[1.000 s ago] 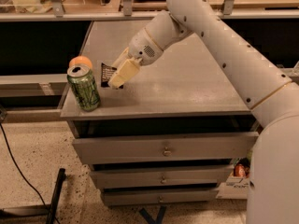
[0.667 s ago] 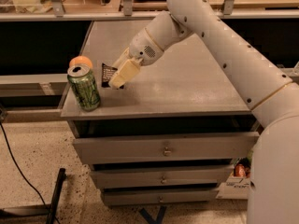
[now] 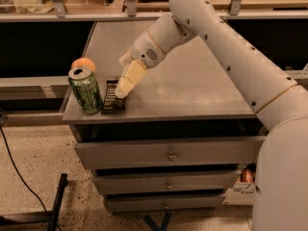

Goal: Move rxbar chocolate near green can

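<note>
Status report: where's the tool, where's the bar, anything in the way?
Tool just above flat black-wrapped snack bar. Bar lies flat beside green aluminium can. Round orange fruit behind can, not blocking.

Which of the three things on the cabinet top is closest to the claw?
The rxbar chocolate, the flat black bar lying at the tip of the claw; the green can stands beside it, and the orange sits behind the can.

We find the green can (image 3: 86, 91) standing at the worktop's (image 3: 192, 81) front left corner, with the round fruit (image 3: 83, 63) just behind it by the left edge. The rxbar chocolate (image 3: 110, 103) lies flat just right of the can, near the front edge. The gripper (image 3: 121, 89) sits over the bar's right side, and its arm (image 3: 216, 47) reaches in from the right.
</note>
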Controlling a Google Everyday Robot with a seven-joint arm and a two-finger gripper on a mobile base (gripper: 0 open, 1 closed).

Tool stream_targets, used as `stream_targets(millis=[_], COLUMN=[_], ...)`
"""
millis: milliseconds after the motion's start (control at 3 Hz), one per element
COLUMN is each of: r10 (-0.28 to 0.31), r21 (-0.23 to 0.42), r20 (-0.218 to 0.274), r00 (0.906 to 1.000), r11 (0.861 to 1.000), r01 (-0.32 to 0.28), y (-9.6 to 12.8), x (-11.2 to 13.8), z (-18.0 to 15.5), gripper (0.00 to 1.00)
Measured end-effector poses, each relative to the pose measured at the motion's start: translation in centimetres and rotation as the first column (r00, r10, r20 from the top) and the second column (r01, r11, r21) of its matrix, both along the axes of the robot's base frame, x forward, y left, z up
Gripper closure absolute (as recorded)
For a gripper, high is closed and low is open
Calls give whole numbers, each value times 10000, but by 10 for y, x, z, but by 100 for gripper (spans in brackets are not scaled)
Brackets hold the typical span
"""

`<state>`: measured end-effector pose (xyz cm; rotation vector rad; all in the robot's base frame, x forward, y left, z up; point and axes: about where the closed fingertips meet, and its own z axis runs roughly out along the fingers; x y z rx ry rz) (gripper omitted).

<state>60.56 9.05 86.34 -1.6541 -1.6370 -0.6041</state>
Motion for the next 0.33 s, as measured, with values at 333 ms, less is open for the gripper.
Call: stream_targets(millis=[333], r10=[0], r21=[0], r20=[-2], r00=[10000], r11=[10000], r01=[0], y=[0], x=[0], z=[0], gripper=[0])
